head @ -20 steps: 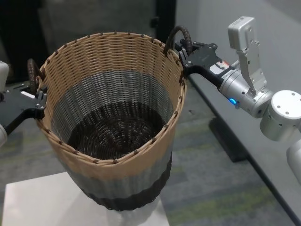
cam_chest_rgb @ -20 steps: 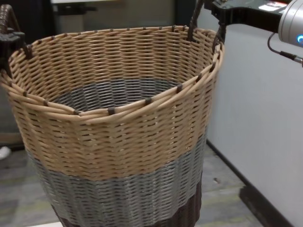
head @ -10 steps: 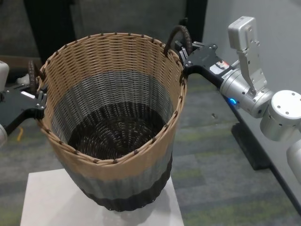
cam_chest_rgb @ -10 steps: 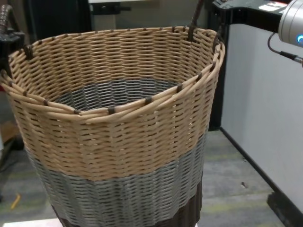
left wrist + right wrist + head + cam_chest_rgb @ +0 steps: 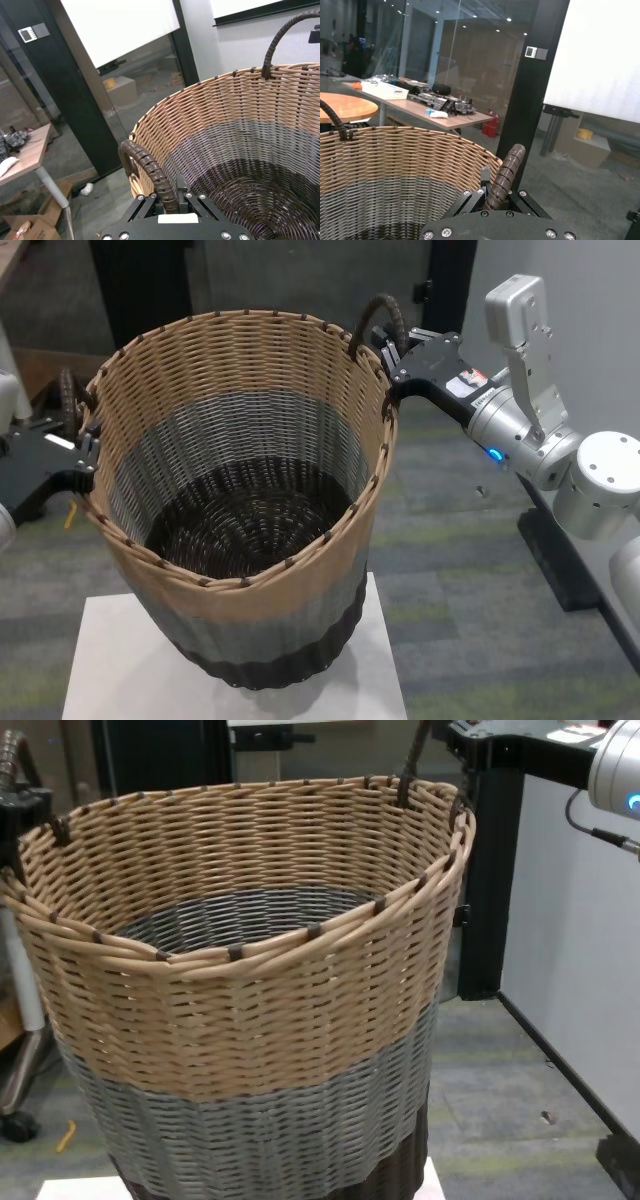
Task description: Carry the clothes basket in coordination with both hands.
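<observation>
The clothes basket (image 5: 240, 500) is large, round and woven, with a tan top band, a grey band and a dark base. It fills the middle of the head view and the chest view (image 5: 250, 1010), and it is empty. My left gripper (image 5: 80, 445) is shut on the left loop handle (image 5: 68, 400), which also shows in the left wrist view (image 5: 147, 170). My right gripper (image 5: 395, 360) is shut on the right loop handle (image 5: 378, 320), which also shows in the right wrist view (image 5: 505, 175). The basket hangs between both grippers over a white stand (image 5: 130, 670).
A black pillar (image 5: 450, 280) and a pale wall panel (image 5: 600, 300) with a dark foot (image 5: 560, 560) stand to the right. A table leg on a caster (image 5: 20, 1050) is at the left. Grey-green carpet lies around the stand.
The basket keeps its place between my grippers. The room, the pillar and the white stand have slid to the right in both views. Both grips are unchanged.
</observation>
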Motion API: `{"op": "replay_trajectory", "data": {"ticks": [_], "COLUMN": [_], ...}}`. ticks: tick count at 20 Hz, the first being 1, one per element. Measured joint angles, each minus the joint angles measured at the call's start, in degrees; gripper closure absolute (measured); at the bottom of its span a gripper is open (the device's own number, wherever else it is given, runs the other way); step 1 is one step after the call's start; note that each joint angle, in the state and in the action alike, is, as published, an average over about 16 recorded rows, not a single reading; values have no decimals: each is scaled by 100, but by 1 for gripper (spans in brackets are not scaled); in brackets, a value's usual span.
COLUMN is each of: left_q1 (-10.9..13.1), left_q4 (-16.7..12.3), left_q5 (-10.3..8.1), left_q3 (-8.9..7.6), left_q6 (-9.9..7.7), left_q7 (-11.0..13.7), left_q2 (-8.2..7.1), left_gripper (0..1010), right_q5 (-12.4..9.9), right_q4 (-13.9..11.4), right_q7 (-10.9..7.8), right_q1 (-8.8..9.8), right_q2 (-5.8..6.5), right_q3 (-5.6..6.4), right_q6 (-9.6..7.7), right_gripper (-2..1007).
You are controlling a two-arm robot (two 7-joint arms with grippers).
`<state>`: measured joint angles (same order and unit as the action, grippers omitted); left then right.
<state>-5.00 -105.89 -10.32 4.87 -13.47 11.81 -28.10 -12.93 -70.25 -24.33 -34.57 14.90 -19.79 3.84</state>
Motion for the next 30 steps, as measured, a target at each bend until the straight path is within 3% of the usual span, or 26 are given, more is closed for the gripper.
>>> {"op": "replay_trajectory", "data": {"ticks": [8,15,22,30], "left_q1": [4,13,3,-72], "left_q4": [34,195,477,873], "left_q5": [10,42,168,484], "left_q3": [-4,-16,1,83], "left_q6": [9,-4,-16,30], "left_q7": [34,101,140,72], "left_q2": [11,83,200,326], "left_gripper": [845,845,845,846], "right_q5": [1,3,3,-30], "right_q4": [28,169,483,975], "right_q7": [-7,-58,-170,-307], "right_q1": [0,-3,-41,-144], "right_q2": [-5,-46,-132,-263], "right_q3": [-18,-106,-257,-398], "right_q6": [1,-2,0,42], "right_gripper": [929,929,929,929]}}
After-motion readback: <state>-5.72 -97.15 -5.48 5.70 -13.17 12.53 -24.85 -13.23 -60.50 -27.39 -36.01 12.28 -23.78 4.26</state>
